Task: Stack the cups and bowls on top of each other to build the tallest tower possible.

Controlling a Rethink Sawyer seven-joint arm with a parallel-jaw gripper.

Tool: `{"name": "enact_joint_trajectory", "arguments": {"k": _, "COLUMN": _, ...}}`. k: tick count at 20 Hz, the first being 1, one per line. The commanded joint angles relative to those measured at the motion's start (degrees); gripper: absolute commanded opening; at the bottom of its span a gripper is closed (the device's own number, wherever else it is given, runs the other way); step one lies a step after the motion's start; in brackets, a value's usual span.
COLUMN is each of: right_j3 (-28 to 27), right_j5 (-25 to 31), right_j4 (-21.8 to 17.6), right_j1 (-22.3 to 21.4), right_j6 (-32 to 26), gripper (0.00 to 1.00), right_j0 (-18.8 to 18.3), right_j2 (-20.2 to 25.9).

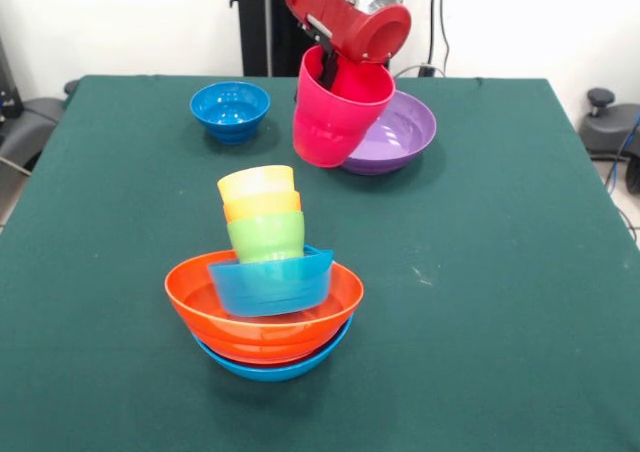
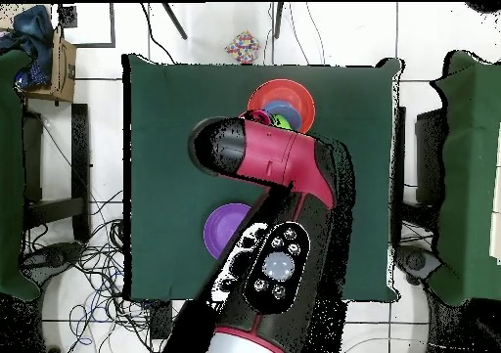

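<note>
The tower [image 1: 265, 302] stands at the table's near middle: a large light-blue bowl [image 1: 275, 367] at the base, a large orange bowl [image 1: 200, 302] in it, a tilted small light-blue bowl [image 1: 270, 284], then green [image 1: 266, 236], orange [image 1: 262, 205] and yellow [image 1: 257, 182] cups. My gripper [image 1: 328, 69] is shut on the magenta-pink cup [image 1: 335, 122], gripping its rim and holding it tilted above the table, behind the tower and next to the purple bowl [image 1: 405, 130]. In the overhead view the arm [image 2: 284, 163] covers the cup, and the tower's orange rim [image 2: 294, 90] shows beyond it.
A small dark-blue bowl [image 1: 230, 110] sits at the far left of the table. The purple bowl also shows in the overhead view [image 2: 223, 229], beside the arm. The green tablecloth [image 1: 500, 272] covers the whole table.
</note>
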Motion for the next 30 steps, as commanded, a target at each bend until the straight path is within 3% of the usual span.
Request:
{"name": "enact_joint_trajectory", "arguments": {"k": 1, "right_j3": 0.4, "right_j5": 2.7, "right_j4": -6.5, "right_j1": 0.6, "right_j6": -7.6, "gripper": 0.0, "right_j0": -2.4, "right_j2": 5.4}}
{"name": "enact_joint_trajectory", "arguments": {"k": 16, "right_j3": 4.8, "right_j5": -1.4, "right_j4": -10.5, "right_j1": -2.1, "right_j6": -11.3, "gripper": 0.0, "right_j0": -8.6, "right_j2": 11.3}}
{"name": "enact_joint_trajectory", "arguments": {"k": 30, "right_j3": 7.8, "right_j5": -3.6, "right_j4": -12.2, "right_j1": -2.3, "right_j6": -6.9, "gripper": 0.0, "right_j0": -10.5, "right_j2": 14.9}}
